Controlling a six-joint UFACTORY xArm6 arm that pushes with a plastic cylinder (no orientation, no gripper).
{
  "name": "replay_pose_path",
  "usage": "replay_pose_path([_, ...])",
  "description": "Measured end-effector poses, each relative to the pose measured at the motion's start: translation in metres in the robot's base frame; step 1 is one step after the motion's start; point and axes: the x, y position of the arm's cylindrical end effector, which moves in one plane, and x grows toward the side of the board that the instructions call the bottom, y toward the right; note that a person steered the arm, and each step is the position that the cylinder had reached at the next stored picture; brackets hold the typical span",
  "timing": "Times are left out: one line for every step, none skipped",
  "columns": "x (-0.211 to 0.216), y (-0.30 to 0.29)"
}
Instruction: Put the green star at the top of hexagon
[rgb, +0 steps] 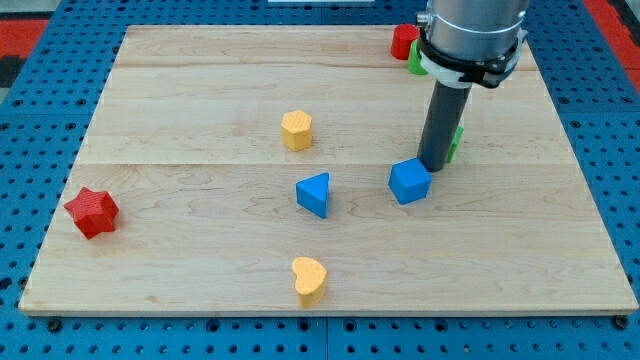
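My tip (435, 166), the tool's plain rod end with no jaws to open or hold anything, rests on the wooden desk (200, 90) just beside the blue cube (409, 181). A green block (457, 140), shape unclear, peeks from behind it, well right of the yellow hexagon (296, 130).

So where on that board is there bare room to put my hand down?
The widest bare stretch is the view's top left, between the red star and the yellow hexagon. The bottom right, below the blue cube, is bare too. It is crowded at the top right, where my tip stands by the green block.
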Motion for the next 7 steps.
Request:
replay_pose_path([0.006, 0.051])
replay_pose_path([-0.008, 0.076])
replay_pose_path([-0.018, 0.041])
replay_pose_path([-0.024, -0.031])
replay_pose_path([-0.038, -0.076])
replay_pose_path([-0.063, -0.029])
replay_pose_path([-0.055, -0.018])
